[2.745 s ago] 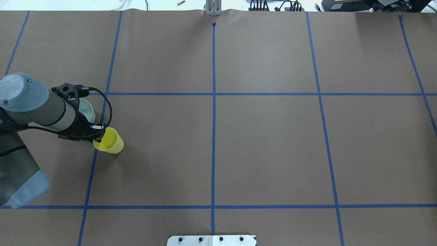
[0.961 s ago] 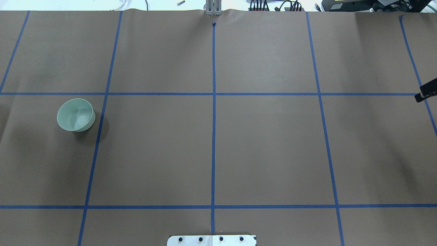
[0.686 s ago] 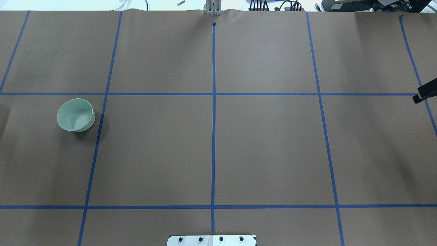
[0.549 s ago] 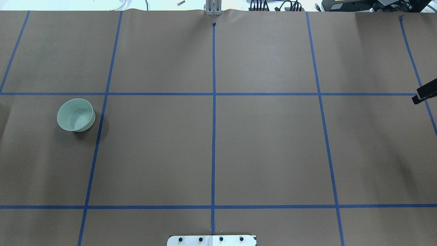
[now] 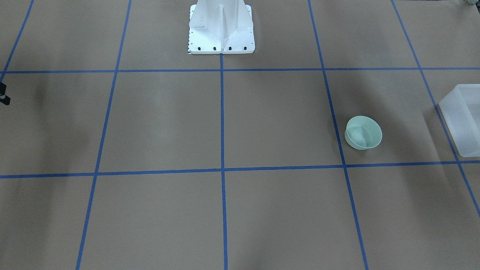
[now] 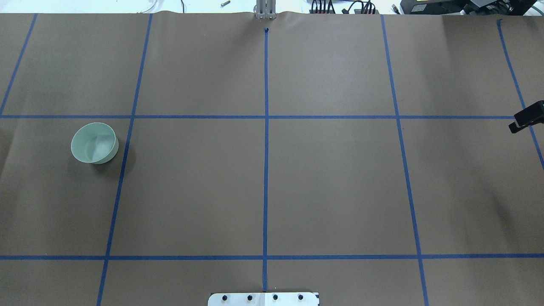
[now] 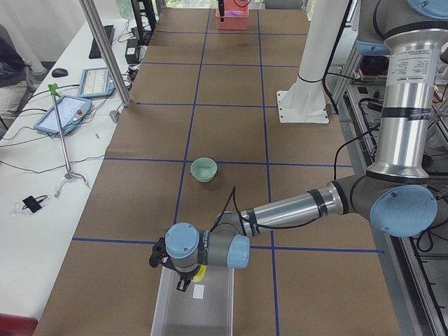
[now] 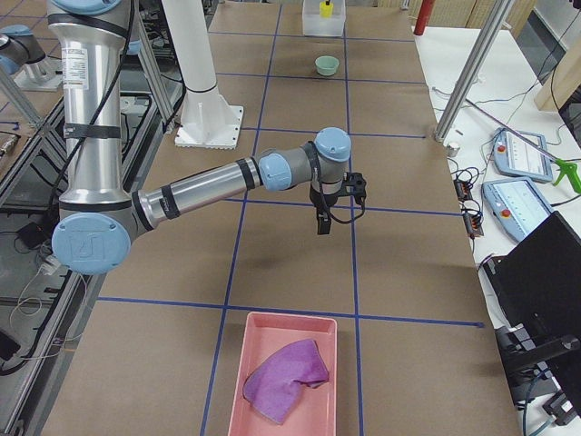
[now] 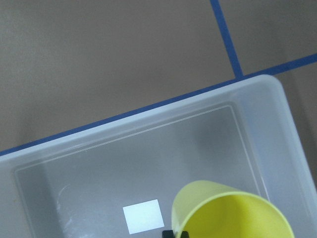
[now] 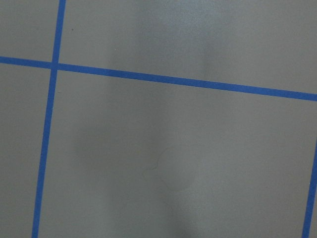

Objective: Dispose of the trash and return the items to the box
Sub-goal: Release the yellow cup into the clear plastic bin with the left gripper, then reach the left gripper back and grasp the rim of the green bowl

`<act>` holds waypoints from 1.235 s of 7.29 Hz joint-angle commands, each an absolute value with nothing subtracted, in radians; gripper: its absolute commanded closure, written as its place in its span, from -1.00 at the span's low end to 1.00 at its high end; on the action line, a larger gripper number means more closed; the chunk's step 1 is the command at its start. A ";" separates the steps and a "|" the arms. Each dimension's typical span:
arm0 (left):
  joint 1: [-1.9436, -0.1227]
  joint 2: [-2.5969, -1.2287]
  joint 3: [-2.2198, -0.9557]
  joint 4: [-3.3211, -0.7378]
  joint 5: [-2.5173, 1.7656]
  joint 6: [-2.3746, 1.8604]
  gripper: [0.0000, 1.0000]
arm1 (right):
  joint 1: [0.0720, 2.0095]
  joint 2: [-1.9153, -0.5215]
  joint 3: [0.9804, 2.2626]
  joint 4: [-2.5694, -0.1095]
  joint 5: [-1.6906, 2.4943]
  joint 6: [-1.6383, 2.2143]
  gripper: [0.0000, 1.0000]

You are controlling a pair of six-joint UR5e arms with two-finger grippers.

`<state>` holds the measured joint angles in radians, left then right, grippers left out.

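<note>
The yellow cup [image 9: 233,213] hangs just above the floor of the frosted box [image 9: 148,163], with my left gripper [image 9: 176,233] shut on its rim. In the exterior left view the near arm reaches over the box [image 7: 196,311] and the cup [image 7: 199,271] shows under the wrist. The mint-green bowl [image 6: 93,143] stands upright on the table, apart from the box [image 5: 463,120]; it also shows in the front-facing view [image 5: 363,132]. My right gripper [image 6: 525,121] juts in at the overhead view's right edge, over bare table; I cannot tell whether it is open.
A pink tray [image 8: 250,359] holding a purple cloth [image 8: 286,377] lies at the table's right end. The white robot base [image 5: 221,28] stands at the near middle edge. A white sticker [image 9: 143,216] lies on the box floor.
My left arm has carried the yellow cup out of the overhead view to the left, uncovering the bowl. The right gripper's tip has crept a little further in from the right edge.
</note>
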<state>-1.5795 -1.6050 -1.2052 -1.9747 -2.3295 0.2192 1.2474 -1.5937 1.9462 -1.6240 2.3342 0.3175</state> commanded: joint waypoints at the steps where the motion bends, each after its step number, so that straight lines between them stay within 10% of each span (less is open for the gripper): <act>1: -1.578 -1.606 -1.180 -1.983 -2.364 0.216 0.45 | 1.243 -1.594 1.945 -1.624 2.335 0.318 -1.00; 3: -1.578 -1.621 -1.192 -1.974 -2.378 0.215 -0.96 | 1.241 -1.592 1.942 -1.624 2.335 0.318 -1.00; 9: -1.389 -1.632 -1.573 -1.862 -2.470 -0.345 -0.96 | 1.238 -1.592 1.940 -1.624 2.333 0.318 -1.00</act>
<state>-1.4956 -1.6341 -1.5008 -1.8382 -2.4736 -0.1712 1.2393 -1.5923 1.9410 -1.6245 2.3345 0.3175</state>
